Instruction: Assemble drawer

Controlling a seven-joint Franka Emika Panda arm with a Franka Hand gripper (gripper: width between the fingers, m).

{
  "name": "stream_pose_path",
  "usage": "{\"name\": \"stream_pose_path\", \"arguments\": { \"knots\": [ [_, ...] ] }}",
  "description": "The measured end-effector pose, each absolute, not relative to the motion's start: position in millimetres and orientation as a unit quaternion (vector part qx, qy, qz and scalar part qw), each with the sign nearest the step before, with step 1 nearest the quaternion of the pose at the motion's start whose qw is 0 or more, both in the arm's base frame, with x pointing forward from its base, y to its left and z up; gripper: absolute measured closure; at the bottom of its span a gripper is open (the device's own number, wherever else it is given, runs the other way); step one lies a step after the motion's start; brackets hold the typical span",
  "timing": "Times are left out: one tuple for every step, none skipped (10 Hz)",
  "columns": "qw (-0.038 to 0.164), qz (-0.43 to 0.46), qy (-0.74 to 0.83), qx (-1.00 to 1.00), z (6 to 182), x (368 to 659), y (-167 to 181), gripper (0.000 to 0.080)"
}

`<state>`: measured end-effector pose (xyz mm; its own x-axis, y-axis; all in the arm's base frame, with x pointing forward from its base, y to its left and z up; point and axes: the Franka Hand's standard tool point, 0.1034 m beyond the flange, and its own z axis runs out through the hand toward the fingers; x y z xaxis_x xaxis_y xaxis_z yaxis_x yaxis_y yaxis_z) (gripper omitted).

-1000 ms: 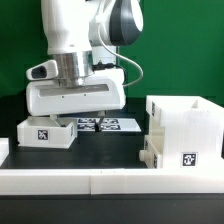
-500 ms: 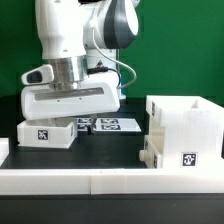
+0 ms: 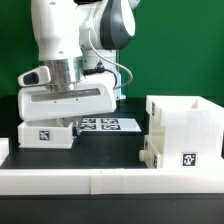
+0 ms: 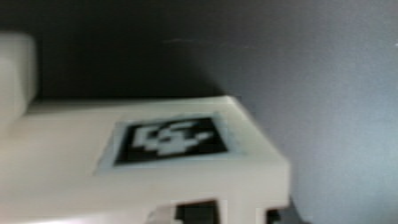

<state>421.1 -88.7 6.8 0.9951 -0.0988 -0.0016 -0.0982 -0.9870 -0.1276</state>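
A small white tray (image 3: 42,134) with a square tag lies at the exterior view's left. My gripper (image 3: 61,125) hangs right over its right end, with the fingertips at or behind its rim; the fingers are mostly hidden, but they are nearly shut; I cannot tell if they are still closing. In the wrist view the tray (image 4: 107,185) fills the frame close up and blurred, with its tag (image 4: 171,139) in the middle. The tall white box shell (image 3: 186,118) stands at the right, and a second tagged tray (image 3: 176,157) sits low in its left side.
The marker board (image 3: 108,124) lies flat behind, between the tray and the shell. A long low white border wall (image 3: 110,181) runs along the front edge. The tabletop is black and a green wall stands behind.
The arm has moved toward the exterior view's left, from beside the left tray to over its right end. The tray has turned slightly; the shell has not moved.
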Motion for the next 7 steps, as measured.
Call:
{"name": "stream_pose_path", "arguments": {
  "knots": [
    [0.064,-0.002,0.049,-0.997,6.8,421,-89,0.0750],
    [0.064,-0.003,0.049,-0.997,6.9,421,-89,0.0750],
    [0.064,-0.003,0.049,-0.997,7.0,421,-89,0.0750],
    [0.064,-0.003,0.051,-0.997,8.0,422,-88,0.0750],
    [0.065,-0.005,0.051,-0.997,14.1,428,-80,0.0752],
    [0.072,0.002,0.053,-0.996,22.2,437,-66,0.0752],
    [0.076,0.003,0.051,-0.996,29.8,448,-53,0.0755]
  ]
}}
